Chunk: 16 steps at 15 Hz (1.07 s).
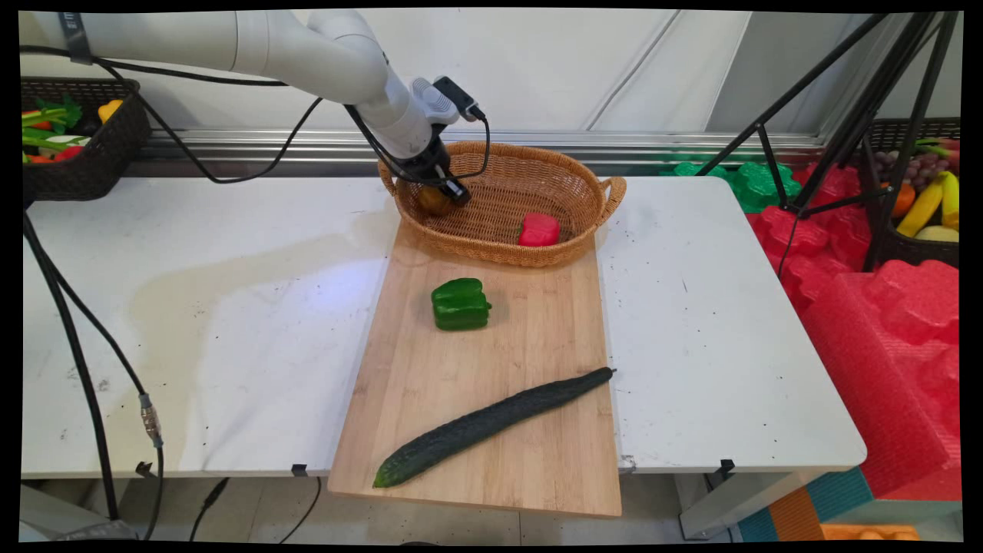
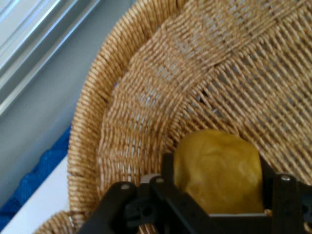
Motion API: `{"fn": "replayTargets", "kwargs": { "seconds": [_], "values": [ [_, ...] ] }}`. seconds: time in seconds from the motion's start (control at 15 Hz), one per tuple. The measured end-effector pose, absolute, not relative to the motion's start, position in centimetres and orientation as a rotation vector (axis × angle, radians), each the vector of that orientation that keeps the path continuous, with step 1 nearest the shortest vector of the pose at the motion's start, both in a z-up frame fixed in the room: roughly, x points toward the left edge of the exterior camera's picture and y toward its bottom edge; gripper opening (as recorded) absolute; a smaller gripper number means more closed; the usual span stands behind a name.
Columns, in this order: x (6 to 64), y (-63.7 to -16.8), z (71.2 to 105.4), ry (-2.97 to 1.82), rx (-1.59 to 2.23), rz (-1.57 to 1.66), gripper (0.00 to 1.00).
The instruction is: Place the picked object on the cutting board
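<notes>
My claw (image 1: pixel 444 196) sits low inside the left end of the wicker basket (image 1: pixel 537 257), closed on a yellow-brown rounded thing, perhaps a potato (image 2: pixel 218 170), with a finger pressed to each flank. It looks close to the basket floor, though I cannot tell if it touches. Best, I judge, to stay level and clear of the near wall. A red pepper (image 1: pixel 538 230) lies at the right end; a green pepper (image 1: pixel 460 304) and a cucumber (image 1: pixel 491 424) rest on the cutting board (image 1: pixel 537 322) on the tabletop (image 1: pixel 230 322).

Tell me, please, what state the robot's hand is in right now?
Hand: shut on the round yellow-brown potato-like object, inside the oval woven wicker basket.
</notes>
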<state>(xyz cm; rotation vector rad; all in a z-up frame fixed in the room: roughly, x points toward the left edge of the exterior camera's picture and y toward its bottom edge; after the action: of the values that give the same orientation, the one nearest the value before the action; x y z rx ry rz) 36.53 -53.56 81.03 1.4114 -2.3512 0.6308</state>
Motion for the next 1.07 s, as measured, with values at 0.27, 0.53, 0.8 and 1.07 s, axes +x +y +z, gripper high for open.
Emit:
{"fn": "replayTargets", "kwargs": {
  "seconds": [0.27, 0.53, 0.8, 1.07],
  "values": [
    [36.6, -53.1, 82.5, -2.313, 1.373, 0.673, 0.00],
    [36.6, -51.9, 85.1, -2.280, 1.331, 0.716, 0.00],
    [36.3, -49.5, 89.4, -2.232, 1.272, 0.766, 0.00],
    [35.7, -45.6, 93.6, -2.193, 1.206, 0.781, 0.00]
  ]
}}
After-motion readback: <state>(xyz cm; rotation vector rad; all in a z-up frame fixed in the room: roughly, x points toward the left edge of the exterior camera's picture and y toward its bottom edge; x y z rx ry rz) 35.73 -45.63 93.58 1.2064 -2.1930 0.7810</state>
